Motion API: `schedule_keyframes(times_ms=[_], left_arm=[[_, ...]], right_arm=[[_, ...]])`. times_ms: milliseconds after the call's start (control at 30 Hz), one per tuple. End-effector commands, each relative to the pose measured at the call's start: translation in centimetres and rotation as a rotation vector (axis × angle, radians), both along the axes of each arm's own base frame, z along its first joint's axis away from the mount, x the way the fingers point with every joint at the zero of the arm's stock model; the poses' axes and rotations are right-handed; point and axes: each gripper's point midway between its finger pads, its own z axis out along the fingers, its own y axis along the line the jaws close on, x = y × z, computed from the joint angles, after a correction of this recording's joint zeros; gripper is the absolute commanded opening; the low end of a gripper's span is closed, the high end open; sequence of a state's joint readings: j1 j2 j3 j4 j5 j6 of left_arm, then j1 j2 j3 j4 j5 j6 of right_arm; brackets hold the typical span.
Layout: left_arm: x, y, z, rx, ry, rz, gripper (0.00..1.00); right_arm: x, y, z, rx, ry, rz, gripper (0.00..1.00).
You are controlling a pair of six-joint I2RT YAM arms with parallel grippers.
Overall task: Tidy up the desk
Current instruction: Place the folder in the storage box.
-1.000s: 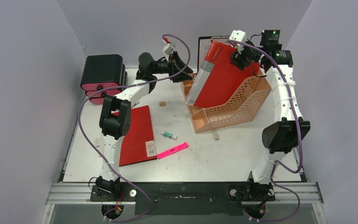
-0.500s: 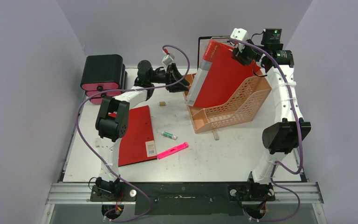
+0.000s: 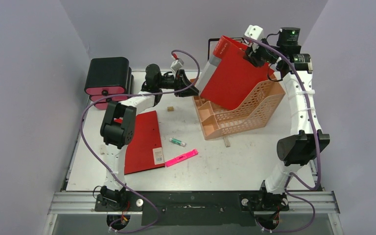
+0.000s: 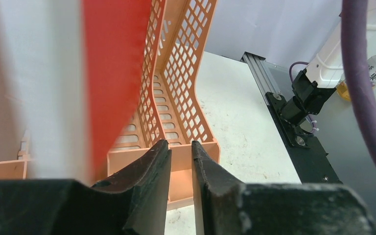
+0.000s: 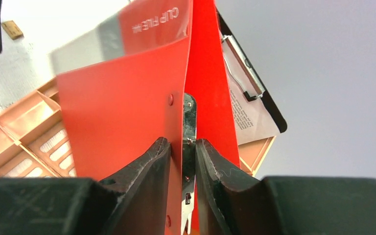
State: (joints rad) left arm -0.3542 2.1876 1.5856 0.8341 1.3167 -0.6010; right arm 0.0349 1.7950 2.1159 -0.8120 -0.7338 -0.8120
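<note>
Right hand (image 3: 250, 54) pinched the upper edge of a red folder (image 3: 230, 81), which stood tilted with its lower part behind the mesh wall of the orange file rack (image 3: 240, 117). At the rack's left rear corner sat the left hand (image 3: 190, 88), fingers drawn nearly together with only a slit between; whether they nipped the rack could not be told. Beneath the rack lay the white table (image 3: 235, 161).
</note>
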Motion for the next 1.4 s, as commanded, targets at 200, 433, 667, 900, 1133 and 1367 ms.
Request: schedule_keyframes(times_ms=[200, 433, 667, 900, 1133, 1367], left_arm=[[-0.3, -1.1, 0.7, 0.026, -0.065, 0.017, 0.16], [2.4, 0.5, 3.0, -0.004, -0.079, 0.1, 0.29], [3.9, 2.6, 6.1, -0.058, -0.155, 0.128, 0.44], [3.6, 0.2, 2.1, 0.004, -0.141, 0.09, 0.46], [3.1, -3.2, -2.0, 0.073, -0.116, 0.055, 0.4], [2.6, -5.4, -4.6, 0.152, -0.14, 0.029, 0.22]], right_arm=[[-2.3, 0.8, 5.6, 0.028, -0.145, 0.015, 0.05], [-4.7, 0.7, 3.9, -0.084, -0.131, 0.106, 0.05], [-6.6, 0.3, 3.1, -0.137, -0.119, 0.161, 0.05], [-6.3, -0.7, 4.1, -0.169, -0.153, 0.121, 0.05], [-6.7, -0.9, 5.4, -0.184, -0.184, 0.122, 0.05], [-6.2, -1.8, 6.0, -0.199, -0.205, 0.084, 0.05]])
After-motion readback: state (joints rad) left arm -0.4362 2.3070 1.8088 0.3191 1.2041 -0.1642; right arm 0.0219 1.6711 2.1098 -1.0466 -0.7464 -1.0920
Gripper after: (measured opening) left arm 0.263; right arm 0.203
